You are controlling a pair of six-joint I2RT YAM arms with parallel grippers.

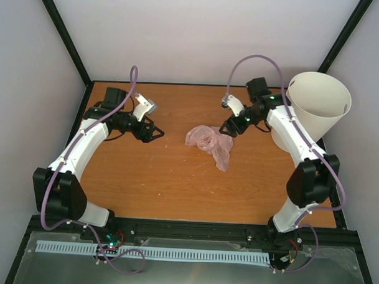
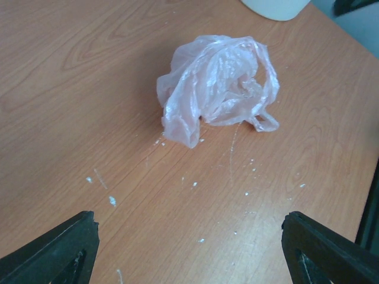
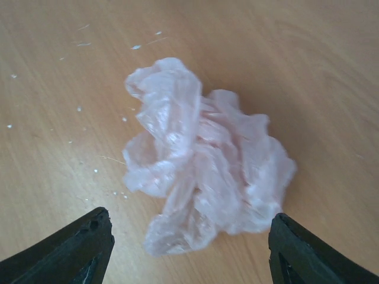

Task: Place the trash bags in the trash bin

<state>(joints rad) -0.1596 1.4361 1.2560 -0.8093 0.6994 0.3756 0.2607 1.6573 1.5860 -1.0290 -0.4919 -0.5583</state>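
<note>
Both arms rise from the near edge of the worktop (image 1: pixel 163 185). The left arm (image 1: pixel 83 151) reaches over the left side, and the left jaws stand wide apart, empty, pointed at the trash bag (image 1: pixel 209 143) but well apart from it. The crumpled pale pink bag lies around the middle of the worktop. The right jaws are at its far right side, spread wide with nothing in them. They do not touch it. The white trash bin (image 1: pixel 318 100) stands by the far right corner, behind the right arm (image 1: pixel 295 139).
</note>
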